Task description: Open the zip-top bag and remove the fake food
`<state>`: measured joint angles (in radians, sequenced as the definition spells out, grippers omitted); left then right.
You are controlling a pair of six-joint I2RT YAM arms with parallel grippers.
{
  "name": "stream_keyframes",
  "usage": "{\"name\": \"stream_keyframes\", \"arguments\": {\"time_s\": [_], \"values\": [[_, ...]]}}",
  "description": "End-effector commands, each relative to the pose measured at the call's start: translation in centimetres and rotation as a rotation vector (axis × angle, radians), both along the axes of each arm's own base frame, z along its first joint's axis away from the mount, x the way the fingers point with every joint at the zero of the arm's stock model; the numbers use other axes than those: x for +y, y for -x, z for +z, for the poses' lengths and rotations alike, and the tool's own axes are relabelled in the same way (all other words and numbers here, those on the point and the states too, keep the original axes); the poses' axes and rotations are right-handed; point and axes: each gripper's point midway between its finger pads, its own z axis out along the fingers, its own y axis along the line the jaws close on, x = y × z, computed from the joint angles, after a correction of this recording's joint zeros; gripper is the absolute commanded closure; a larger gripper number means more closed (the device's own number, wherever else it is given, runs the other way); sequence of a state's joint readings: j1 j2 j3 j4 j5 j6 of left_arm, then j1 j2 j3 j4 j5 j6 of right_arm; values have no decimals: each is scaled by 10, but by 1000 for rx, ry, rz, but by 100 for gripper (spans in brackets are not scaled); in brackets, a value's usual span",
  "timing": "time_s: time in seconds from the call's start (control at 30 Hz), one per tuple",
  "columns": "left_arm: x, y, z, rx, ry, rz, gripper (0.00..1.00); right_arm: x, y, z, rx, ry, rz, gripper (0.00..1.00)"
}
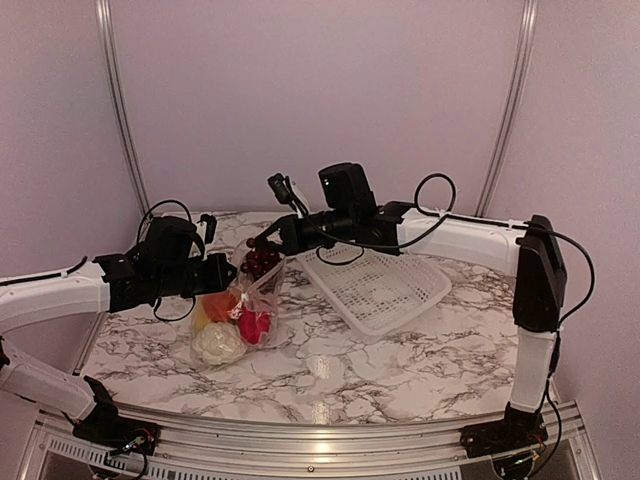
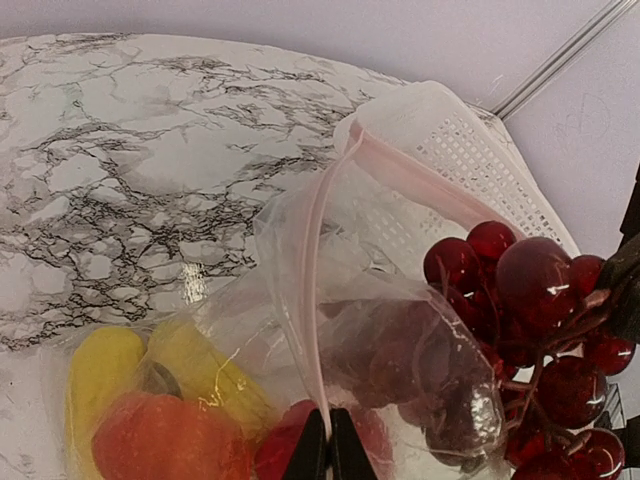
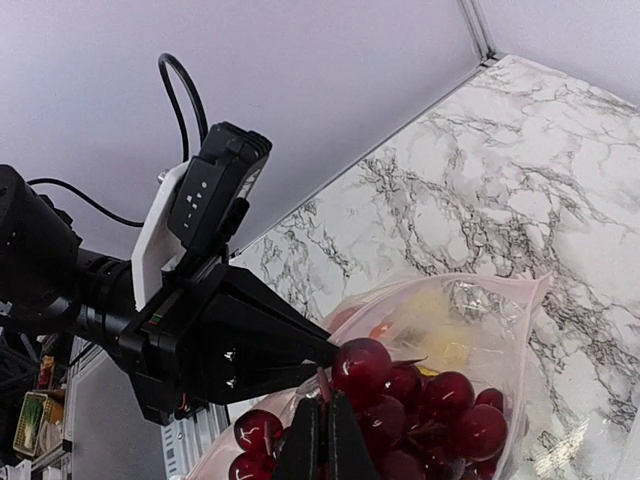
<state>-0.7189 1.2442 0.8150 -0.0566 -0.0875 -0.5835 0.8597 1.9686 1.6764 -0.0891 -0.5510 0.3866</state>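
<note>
The clear zip-top bag (image 1: 240,310) rests on the marble table with its mouth held up and open. My left gripper (image 2: 329,445) is shut on the bag's pink zip strip (image 2: 312,290). Inside the bag are fake food pieces: a cream-white one (image 1: 218,343), a red one (image 1: 254,325), an orange one (image 2: 160,440) and a yellow one (image 2: 100,370). My right gripper (image 3: 322,430) is shut on the stem of the dark red grape bunch (image 3: 420,400), which hangs at the bag's mouth (image 1: 260,262), still partly inside the plastic.
A white lattice basket (image 1: 400,290) sits tilted just right of the bag, under the right arm. The left gripper's black body (image 3: 230,340) is close beside the grapes. Walls enclose the table at the back and on both sides.
</note>
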Motion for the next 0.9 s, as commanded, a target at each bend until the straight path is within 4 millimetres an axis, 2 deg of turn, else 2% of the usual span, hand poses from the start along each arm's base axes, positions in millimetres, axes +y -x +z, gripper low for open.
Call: {"name": "stream_keyframes", "arguments": {"time_s": [0.0,0.23,0.3,0.33,0.4,0.53,0.67,0.87], "values": [[0,-3,-2,4,-13,-2,100,-11,-5,79,-115,-177,-3,100],[-12,-3,1,-5,3,-53,100,-37,-18,101,-133,-256,-63,100],[-18,-3,5,-17,12,-76,100,-33,-23,97,-105,-262,-64,100],[-21,-3,8,-24,19,-90,100,-26,-25,88,-84,-250,-45,100],[-23,-2,11,-32,25,-105,100,-16,-22,83,-63,-246,-17,100],[-20,-5,5,-20,0,-83,100,-15,-16,105,-91,-295,-7,100],[-11,-8,0,0,-3,-32,100,-36,-26,133,-151,-309,-68,100],[-3,-15,5,-3,8,-4,100,-84,-54,144,-209,-270,-192,100]]}}
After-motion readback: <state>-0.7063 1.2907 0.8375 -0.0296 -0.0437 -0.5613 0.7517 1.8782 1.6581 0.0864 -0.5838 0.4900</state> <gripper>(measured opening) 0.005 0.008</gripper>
